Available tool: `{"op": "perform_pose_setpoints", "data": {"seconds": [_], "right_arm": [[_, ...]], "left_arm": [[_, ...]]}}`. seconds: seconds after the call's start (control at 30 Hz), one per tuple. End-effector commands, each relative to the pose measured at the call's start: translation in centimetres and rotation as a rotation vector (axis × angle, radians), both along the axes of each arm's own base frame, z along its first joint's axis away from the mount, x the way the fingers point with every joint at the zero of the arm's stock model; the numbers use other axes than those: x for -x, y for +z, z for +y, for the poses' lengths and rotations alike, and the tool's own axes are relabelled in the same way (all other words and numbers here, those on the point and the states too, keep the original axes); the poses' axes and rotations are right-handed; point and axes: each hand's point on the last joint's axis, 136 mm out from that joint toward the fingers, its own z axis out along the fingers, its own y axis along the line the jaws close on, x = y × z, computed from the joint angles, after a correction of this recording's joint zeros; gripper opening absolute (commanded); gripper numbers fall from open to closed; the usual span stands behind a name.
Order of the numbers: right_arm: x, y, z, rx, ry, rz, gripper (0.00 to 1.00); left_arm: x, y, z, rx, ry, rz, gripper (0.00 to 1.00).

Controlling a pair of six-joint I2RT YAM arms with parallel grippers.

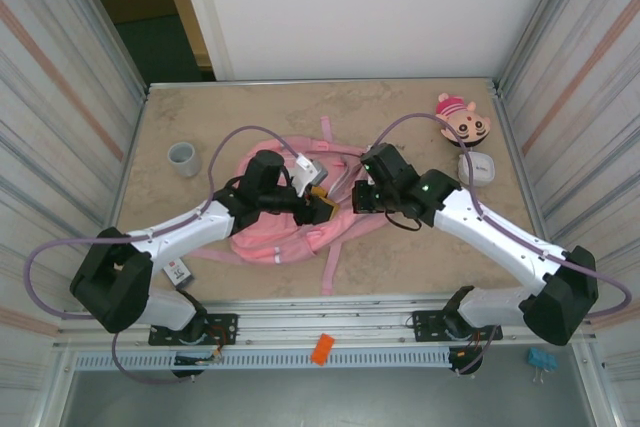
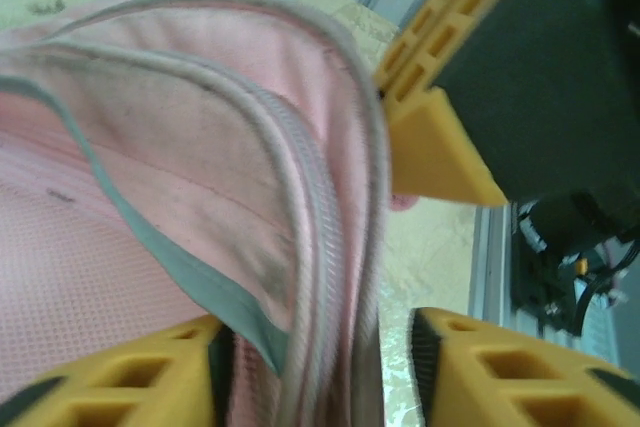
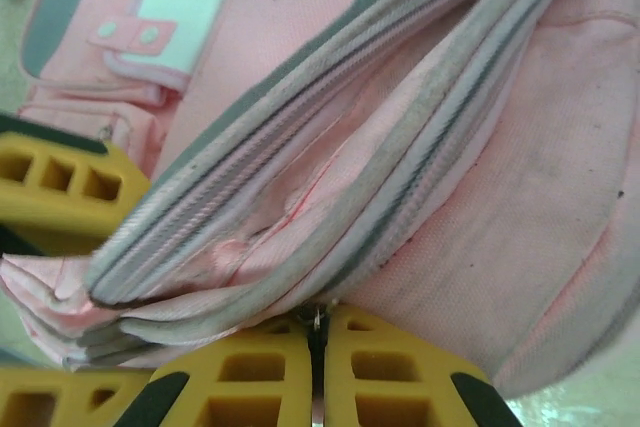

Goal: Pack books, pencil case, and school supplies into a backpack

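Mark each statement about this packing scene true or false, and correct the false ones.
1. The backpack lies on the table, with both grippers at it. True.
2. The grey cup stands inside the backpack. False: it stands on the table, left of the backpack.
3. The right gripper has its fingers pressed together at the backpack's zip edge. True.
4. The left gripper is shut tight. False: its fingers stand apart, the backpack's zip edge between them.
5. The plush head lies near the table's far right corner. True.
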Motion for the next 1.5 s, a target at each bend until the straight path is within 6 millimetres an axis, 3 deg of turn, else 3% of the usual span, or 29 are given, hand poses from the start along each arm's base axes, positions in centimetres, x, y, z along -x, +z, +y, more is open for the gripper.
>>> {"op": "perform_pose_setpoints", "data": {"seconds": [0.0, 0.07, 0.2, 0.33, 0.5, 0.63, 0.77, 0.87, 1.0, 1.23, 1.47], "right_arm": [[0.0, 2.7, 0.1, -0.027, 0.07, -0.013, 0.0], [0.3, 2.6, -0.3, -0.003, 0.085, 0.023, 0.0], [1.0, 1.9, -0.3, -0.004, 0.121, 0.098, 0.0], [1.5, 1.2, -0.1, 0.005, 0.145, 0.148, 0.0], [2.2, 0.6, 0.4, 0.01, 0.178, 0.186, 0.0], [2.7, -0.1, 0.4, 0.043, 0.188, 0.2, 0.0], [3.3, -0.4, 0.9, 0.027, 0.198, 0.218, 0.0], [3.9, -0.7, 1.4, 0.008, 0.203, 0.225, 0.0], [4.8, -1.2, 2.4, -0.013, 0.208, 0.248, 0.0], [6.2, -1.7, 5.0, -0.059, 0.19, 0.244, 0.0], [5.7, -2.7, 7.3, -0.107, 0.137, 0.204, 0.0]], "left_arm": [[0.3, 1.5, 0.3, 0.0, -0.011, -0.072, 0.71], [-0.3, 1.4, 1.1, -0.02, 0.058, -0.07, 0.98], [-1.6, 0.5, 3.7, -0.062, 0.285, 0.028, 0.99], [-2.3, -2.1, 9.5, -0.183, 0.673, 0.237, 0.99], [0.5, -5.5, 16.0, -0.267, 1.0, 0.529, 0.99], [2.8, -6.8, 18.9, -0.277, 1.155, 0.663, 0.99], [4.3, -8.1, 19.7, -0.214, 1.223, 0.76, 0.96], [4.2, -9.1, 19.7, -0.16, 1.235, 0.761, 0.91], [3.1, -10.0, 20.5, -0.149, 1.283, 0.735, 0.91], [-3.5, -9.1, 20.3, -0.082, 1.252, 0.69, 0.93], [-10.8, -7.4, 17.1, -0.096, 1.119, 0.636, 0.95]]}}
